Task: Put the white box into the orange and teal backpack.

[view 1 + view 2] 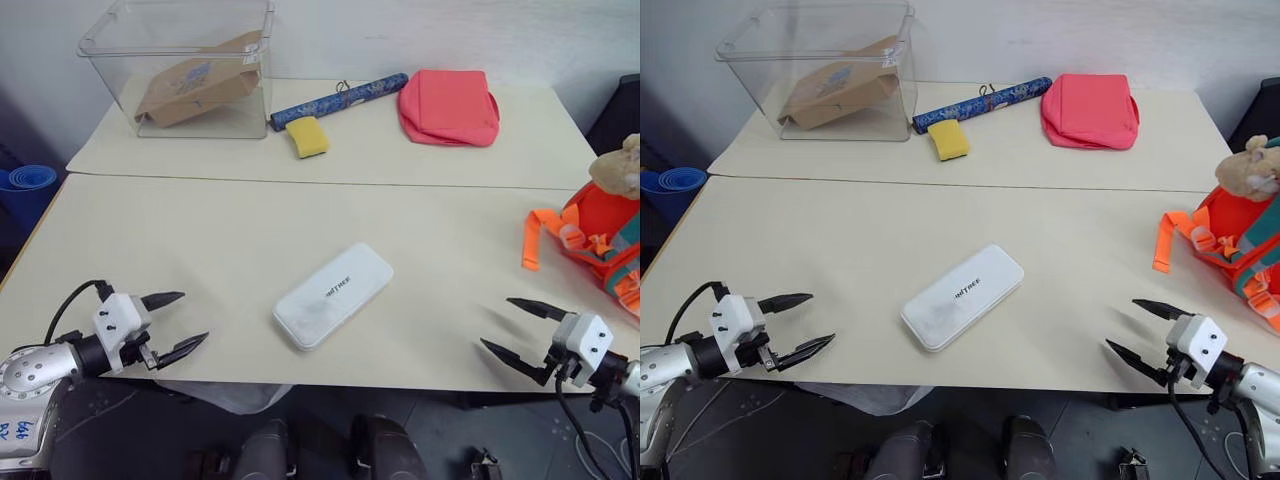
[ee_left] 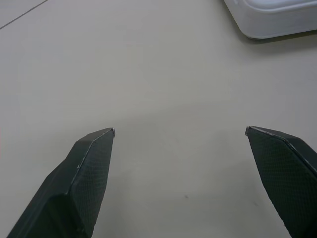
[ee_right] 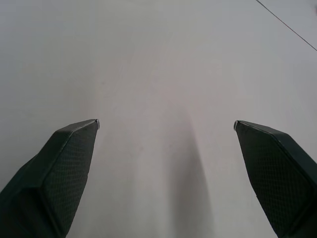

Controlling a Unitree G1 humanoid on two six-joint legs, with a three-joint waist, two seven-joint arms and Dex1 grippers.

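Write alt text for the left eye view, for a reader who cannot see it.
A white box lies flat and untouched mid-table between the left gripper and right gripper, both with jaws open. The orange and teal backpack sits at the right edge; behind stand a clear bin holding a brown packet, a blue roll, yellow sponge and coral pouch.
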